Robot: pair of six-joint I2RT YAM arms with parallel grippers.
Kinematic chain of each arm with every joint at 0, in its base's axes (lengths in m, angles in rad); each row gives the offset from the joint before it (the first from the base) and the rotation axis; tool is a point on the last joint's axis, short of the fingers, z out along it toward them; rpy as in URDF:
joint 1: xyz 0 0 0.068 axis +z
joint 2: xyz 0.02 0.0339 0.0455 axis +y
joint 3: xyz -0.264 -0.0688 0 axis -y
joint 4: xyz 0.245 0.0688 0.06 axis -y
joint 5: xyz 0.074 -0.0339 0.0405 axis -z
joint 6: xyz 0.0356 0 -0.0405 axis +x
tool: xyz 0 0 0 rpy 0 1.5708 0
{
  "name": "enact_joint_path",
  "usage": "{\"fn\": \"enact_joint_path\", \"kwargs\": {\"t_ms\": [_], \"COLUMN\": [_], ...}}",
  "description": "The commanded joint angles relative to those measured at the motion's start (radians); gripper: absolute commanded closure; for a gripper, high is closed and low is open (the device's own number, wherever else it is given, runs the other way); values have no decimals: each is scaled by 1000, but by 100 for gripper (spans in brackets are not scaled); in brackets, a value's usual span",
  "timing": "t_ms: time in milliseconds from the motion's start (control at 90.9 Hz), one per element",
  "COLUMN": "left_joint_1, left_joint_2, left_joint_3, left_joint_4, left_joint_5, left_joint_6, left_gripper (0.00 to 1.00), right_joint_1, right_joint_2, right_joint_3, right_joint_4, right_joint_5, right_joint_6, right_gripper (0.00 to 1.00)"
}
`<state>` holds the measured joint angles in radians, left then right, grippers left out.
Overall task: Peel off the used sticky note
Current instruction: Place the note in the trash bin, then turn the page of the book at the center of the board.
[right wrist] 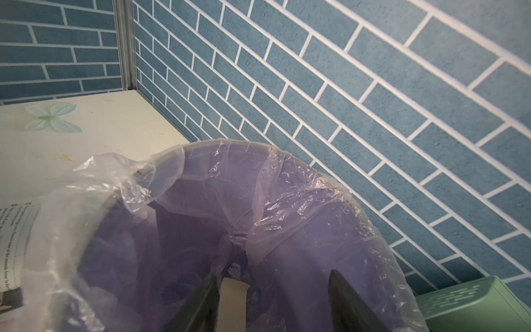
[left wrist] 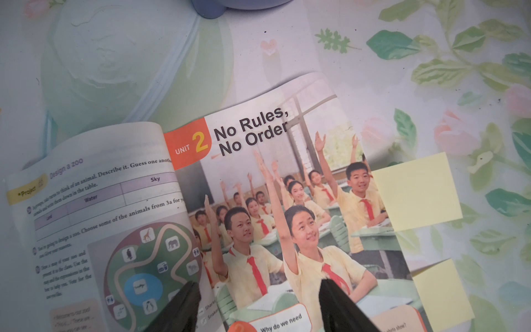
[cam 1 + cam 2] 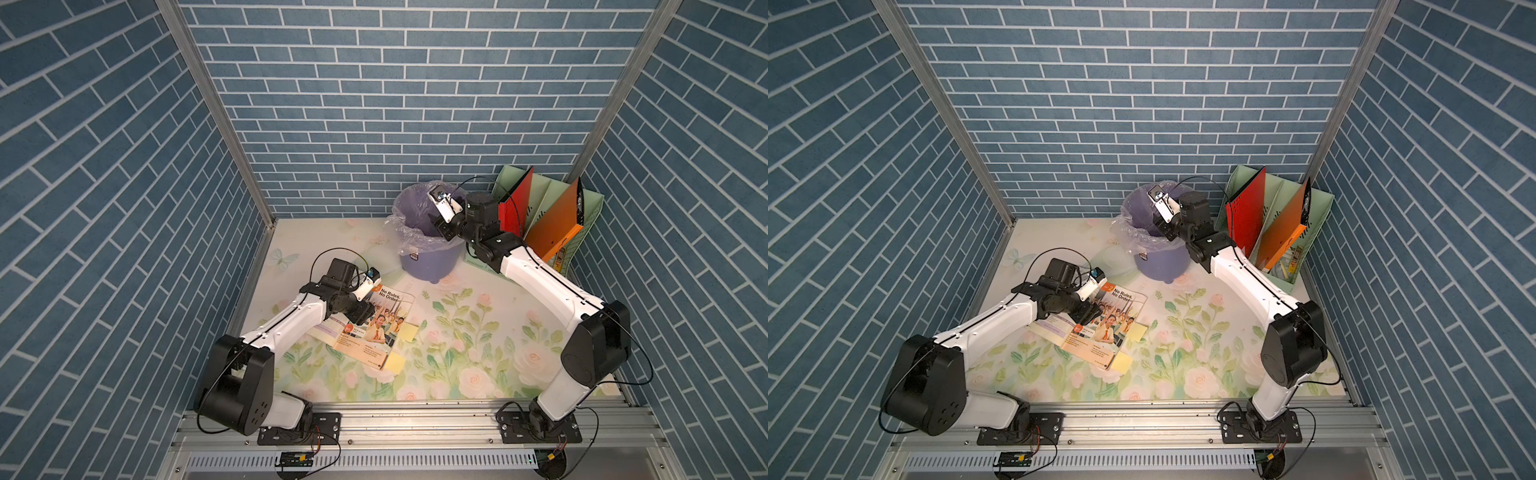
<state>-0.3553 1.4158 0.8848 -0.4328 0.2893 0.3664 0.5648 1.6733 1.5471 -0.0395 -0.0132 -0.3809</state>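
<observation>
Two arms reach in from the near edge of the flowered tabletop (image 3: 478,332). One open book (image 3: 380,336) lies toward the left edge, showing a page headed "No Rules, No Order". Two yellow sticky notes (image 2: 416,189) (image 2: 442,293) poke out from under that page's outer edge, one beyond the other, both lying flat against the tabletop. The left hand (image 2: 258,284) hangs over the open pages with its two fingers set wide apart and nothing between them; I cannot tell whether the tips touch the paper. At the far edge stands one purple bin (image 3: 424,262) with a clear plastic liner (image 1: 120,172) crumpled over its rim. The right hand (image 1: 273,276) is over the bin's mouth, its two fingers spread wide. One pale slip of paper (image 1: 234,299) shows just beside one of those fingers, down inside the bin; I cannot tell whether it clings to the finger or hangs free. In the far right corner one green file holder (image 3: 592,208) carries two folders, one red (image 3: 515,203) and one orange (image 3: 557,216), both leaning.
</observation>
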Motion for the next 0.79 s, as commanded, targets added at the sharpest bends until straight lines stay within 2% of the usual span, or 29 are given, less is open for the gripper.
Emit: {"fn": "enact_joint_path", "kwargs": {"t_ms": [0, 143, 231, 297, 396, 495, 605, 781], "left_joint_1": [7, 7, 9, 16, 36, 65, 114, 200], "left_joint_2": [4, 9, 9, 5, -4, -14, -36, -43], "left_joint_3": [4, -4, -10, -11, -6, -5, -20, -38], "left_joint_4": [-16, -11, -8, -8, -14, -24, -23, -20], "left_joint_5": [-9, -19, -29, -33, -34, -45, -62, -70], "left_joint_6": [0, 2, 4, 6, 6, 13, 33, 63], "left_gripper": [29, 29, 29, 29, 29, 29, 29, 29], "right_joint_1": [10, 85, 148, 195, 250, 306, 396, 500], "right_joint_2": [-128, -322, -453, -540, -619, -629, -600, -473], "right_joint_3": [11, -193, -358, -477, -637, -752, -863, -922], "right_joint_4": [34, 53, 45, 36, 35, 46, 149, 293], "right_joint_5": [-24, 1, 35, 47, 39, 49, 48, 26], "right_joint_6": [88, 99, 174, 284, 525, 775, 1034, 1284], "right_gripper": [34, 32, 32, 33, 35, 38, 39, 39]}}
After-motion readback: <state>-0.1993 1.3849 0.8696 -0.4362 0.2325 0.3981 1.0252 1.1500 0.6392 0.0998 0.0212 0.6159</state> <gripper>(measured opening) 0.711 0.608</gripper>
